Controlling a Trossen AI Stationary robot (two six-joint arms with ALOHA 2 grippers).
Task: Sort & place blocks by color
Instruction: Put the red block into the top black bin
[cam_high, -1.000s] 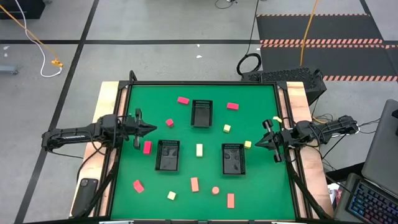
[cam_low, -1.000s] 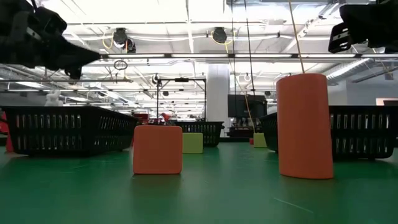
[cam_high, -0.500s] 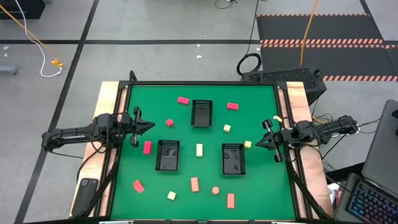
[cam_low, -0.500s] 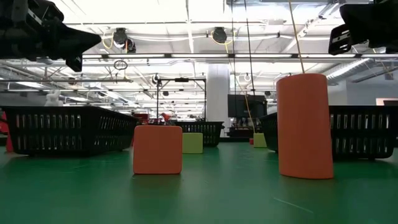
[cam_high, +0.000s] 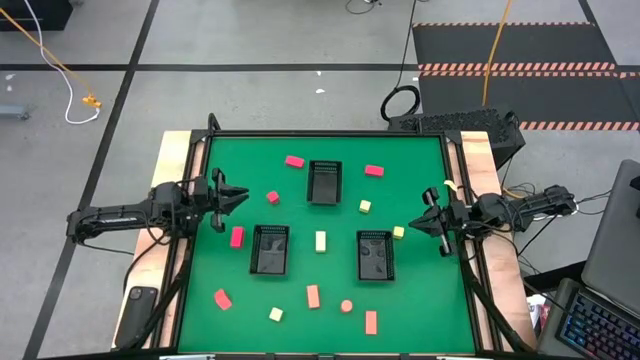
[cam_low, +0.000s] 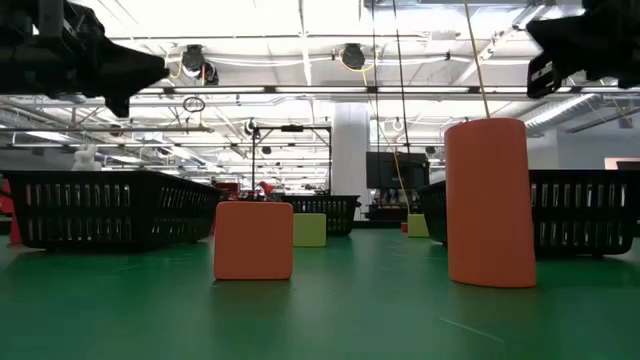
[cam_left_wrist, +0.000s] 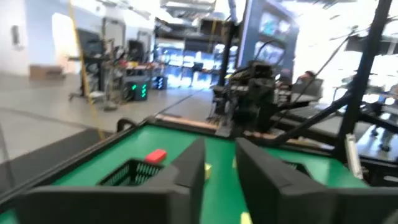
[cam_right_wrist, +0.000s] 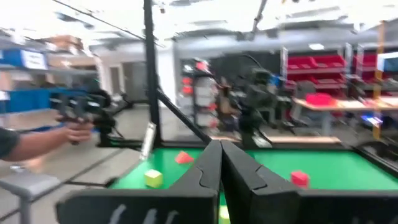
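Observation:
The blocks lie scattered on the green mat (cam_high: 420, 150). Pink-red ones (cam_high: 294, 160) (cam_high: 237, 236) are toward the far and left sides. Salmon-orange ones (cam_high: 313, 296) (cam_high: 371, 322), one of them round (cam_high: 347, 306), are near the front. Pale yellow ones (cam_high: 321, 241) (cam_high: 365, 207) are around the middle. My left gripper (cam_high: 243, 197) hovers at the mat's left edge, pointing level toward the right, its fingers (cam_left_wrist: 186, 174) a little open around nothing. My right gripper (cam_high: 413, 226) hovers at the right edge near a yellow block (cam_high: 398, 232), shut and holding nothing.
Three black mesh trays stand on the mat: one at the far middle (cam_high: 324, 182), one at the left middle (cam_high: 270, 249), one at the right middle (cam_high: 375, 255). A raised dark frame (cam_high: 320, 133) rims the mat. A person's hand (cam_right_wrist: 68, 127) shows beyond the table.
My left gripper has opened a little and its tip has tipped upward, staying at the mat's left edge. My right gripper has swung its tip a little toward the far side and stays shut. No block has moved.

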